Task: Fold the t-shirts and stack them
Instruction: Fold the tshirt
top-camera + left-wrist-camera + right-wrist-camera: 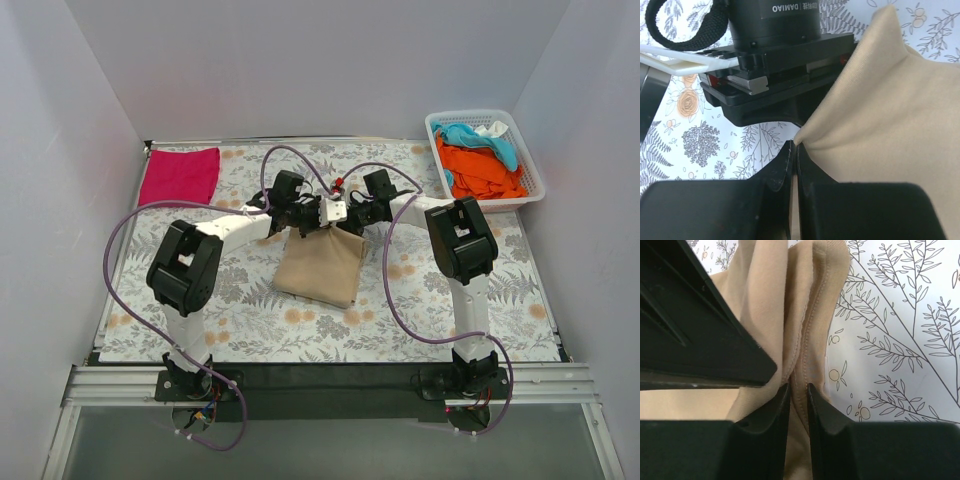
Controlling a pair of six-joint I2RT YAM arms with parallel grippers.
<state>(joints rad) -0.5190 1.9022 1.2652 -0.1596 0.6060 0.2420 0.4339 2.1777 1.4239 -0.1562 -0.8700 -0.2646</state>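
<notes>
1. My left gripper [795,159] and right gripper [798,395] each pinch the tan t-shirt [322,268] at its top edge, mid-frame.
2. A folded pink t-shirt [180,175] lies upper left.
3. A basket [497,204] of orange and blue clothes [480,170] sits upper right.

White links and chunky black joint housings on left arm [186,262] and right arm [461,240]. purple cables [118,262] loop off each. Matte black wedge-shaped jaws. White DAMIAO lettering [787,7] on round black motor housing.
</notes>
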